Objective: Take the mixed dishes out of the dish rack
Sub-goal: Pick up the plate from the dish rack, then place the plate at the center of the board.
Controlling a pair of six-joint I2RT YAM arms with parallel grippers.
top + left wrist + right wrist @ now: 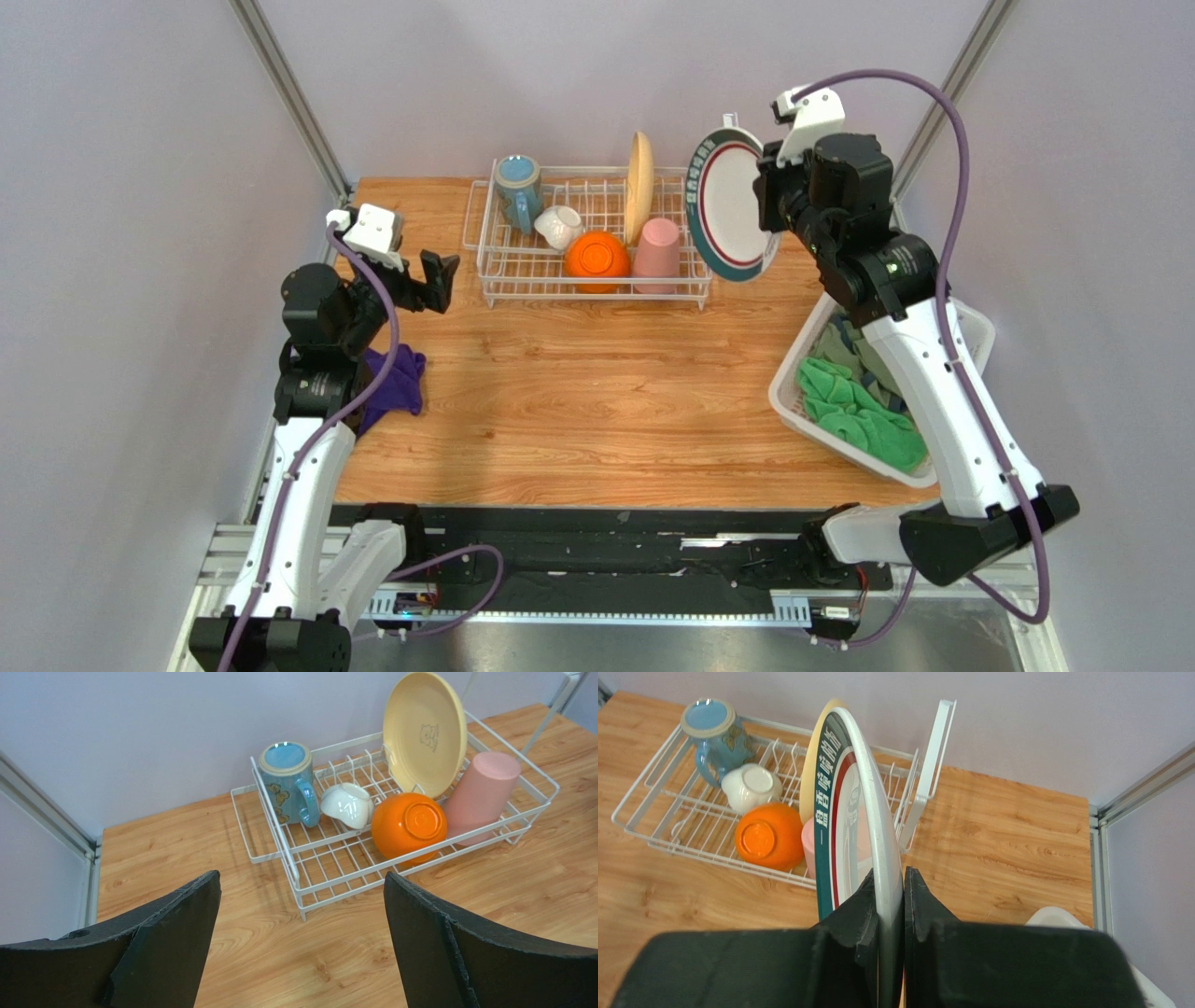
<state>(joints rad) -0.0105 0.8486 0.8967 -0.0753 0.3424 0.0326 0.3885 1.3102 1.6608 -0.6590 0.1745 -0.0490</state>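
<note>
The dark-rimmed plate (843, 812) has white Chinese letters running along its dark green rim. They show at a slant in the right wrist view, and I cannot read them for sure. The cream-yellow plate (424, 731) has a small thin drawing in its middle, too small to tell. The blue mug (288, 787) has little brown pictures, not letters.

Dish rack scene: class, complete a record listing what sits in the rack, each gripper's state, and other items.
In dish rack: blue mug, small white bowl, orange bowl, pink tumbler, cream-yellow plate
Right gripper: shut on dark-rimmed plate, held upright by the rack's right end
Left gripper: open, empty, left of the rack
Other items: purple cloth on table; green cloths in white basket
</note>
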